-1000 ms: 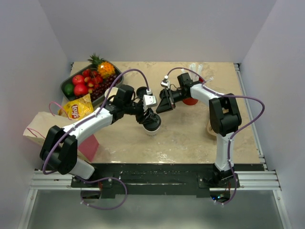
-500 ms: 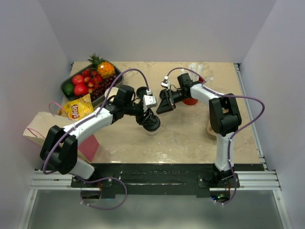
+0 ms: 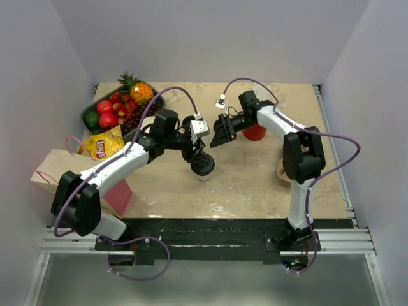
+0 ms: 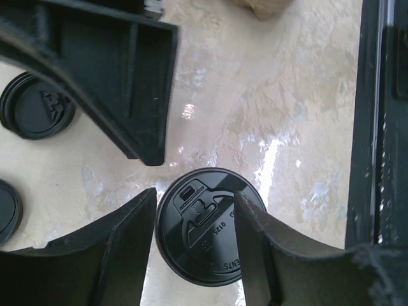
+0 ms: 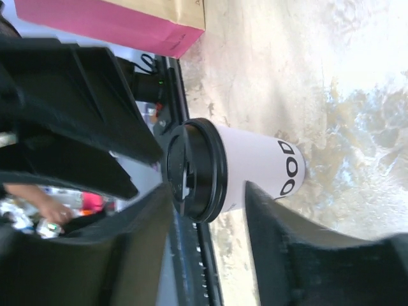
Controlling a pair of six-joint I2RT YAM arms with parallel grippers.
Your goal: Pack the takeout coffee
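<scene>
The white paper cup (image 3: 203, 172) stands upright mid-table with the black lid (image 3: 202, 166) seated on it. In the right wrist view the cup (image 5: 255, 167) and lid (image 5: 199, 169) show side-on. In the left wrist view the lid (image 4: 210, 234) is seen from straight above. My left gripper (image 3: 197, 155) hovers just above the lid, open; its fingers (image 4: 127, 236) straddle the lid without touching it. My right gripper (image 3: 221, 132) is open and empty, a short way behind and right of the cup, pointing at it (image 5: 210, 210).
A brown paper bag with pink sides (image 3: 60, 173) lies at the left edge. A chips bag (image 3: 102, 145) and a fruit tray (image 3: 118, 109) are at far left. A red cup of straws (image 3: 255, 132) stands behind the right gripper. Spare black lids (image 4: 35, 105) lie behind the cup.
My left gripper has lifted slightly off the lidded cup. My right gripper has drawn back slightly. The cup has not moved.
</scene>
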